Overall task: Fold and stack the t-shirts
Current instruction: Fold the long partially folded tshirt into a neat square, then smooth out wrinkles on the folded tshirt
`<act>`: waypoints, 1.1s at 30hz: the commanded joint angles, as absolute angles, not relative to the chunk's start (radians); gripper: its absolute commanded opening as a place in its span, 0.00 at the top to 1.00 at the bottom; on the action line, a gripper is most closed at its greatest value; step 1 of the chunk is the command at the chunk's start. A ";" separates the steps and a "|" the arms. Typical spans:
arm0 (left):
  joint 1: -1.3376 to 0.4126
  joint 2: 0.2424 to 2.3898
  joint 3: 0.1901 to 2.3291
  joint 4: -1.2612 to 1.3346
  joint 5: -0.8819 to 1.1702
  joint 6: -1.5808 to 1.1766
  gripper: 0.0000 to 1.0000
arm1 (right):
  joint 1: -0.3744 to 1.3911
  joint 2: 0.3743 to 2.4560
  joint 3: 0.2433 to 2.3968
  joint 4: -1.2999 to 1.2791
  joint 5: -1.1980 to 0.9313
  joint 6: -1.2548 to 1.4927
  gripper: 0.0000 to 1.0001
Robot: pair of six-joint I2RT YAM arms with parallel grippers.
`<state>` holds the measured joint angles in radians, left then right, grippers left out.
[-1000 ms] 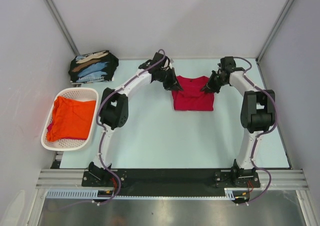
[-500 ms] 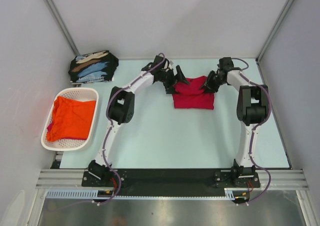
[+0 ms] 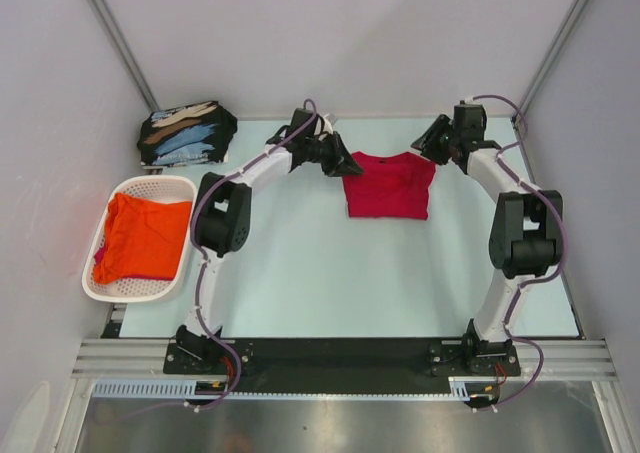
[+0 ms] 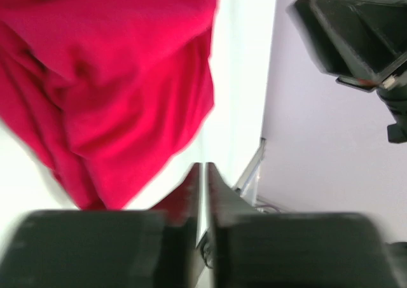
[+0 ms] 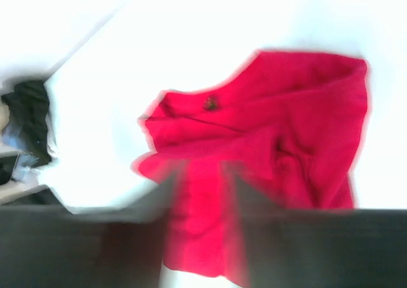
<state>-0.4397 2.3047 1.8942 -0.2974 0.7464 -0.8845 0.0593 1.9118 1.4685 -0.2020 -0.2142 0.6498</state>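
1. Red t-shirt (image 3: 388, 186): lies folded on the worktop (image 3: 350, 273), in the upper centre of the top view. The collar edge faces the top of the frame and the lower edge is straight. In both wrist views the cloth shows soft creases.

2. Left fingers (image 3: 345, 163): positioned at the upper left corner of the red t-shirt, just beside its edge. In the left wrist view they fill the bottom centre of the frame and stand close together, with only a thin bright slit between them. No cloth shows in that slit. The view is blurred, so it cannot be told whether they are fully clenched.

3. Right fingers (image 3: 430, 145): positioned just off the upper right corner of the red t-shirt, near the top of the frame. In the right wrist view they appear as two blurred bars at the bottom, set apart and released. The red cloth shows through the gap between them, and nothing is gripped.

4. Orange t-shirt (image 3: 145, 238): lies bunched inside the white perforated basket (image 3: 130, 295) at the left edge of the frame.

5. Black t-shirts (image 3: 185, 133): lie folded in a stack at the upper left of the worktop, above the basket. The light-blue and tan prints face up.
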 commanded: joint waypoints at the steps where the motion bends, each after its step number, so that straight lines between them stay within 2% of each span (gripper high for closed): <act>1: -0.462 2.184 1.833 -0.199 0.807 -0.859 1.00 | 0.066 1.804 1.428 -0.100 -0.247 0.673 1.00; 4: -0.485 2.215 1.850 -0.195 0.824 -0.867 1.00 | 0.068 1.837 1.439 -0.135 -0.345 0.683 1.00; 9: -0.500 2.312 1.899 -0.160 0.842 -0.923 1.00 | 0.064 1.943 1.419 -0.052 -0.559 0.748 1.00; 15: -0.495 2.489 2.107 -0.231 0.821 -0.939 1.00 | 0.067 2.080 1.468 0.040 -0.740 0.841 1.00; 23: -0.448 2.653 2.285 -0.232 0.739 -1.018 1.00 | 0.058 2.147 1.506 0.064 -0.802 0.871 1.00; 33: -0.380 2.798 2.433 -0.060 0.644 -1.169 1.00 | 0.057 2.324 1.626 0.089 -0.697 0.851 1.00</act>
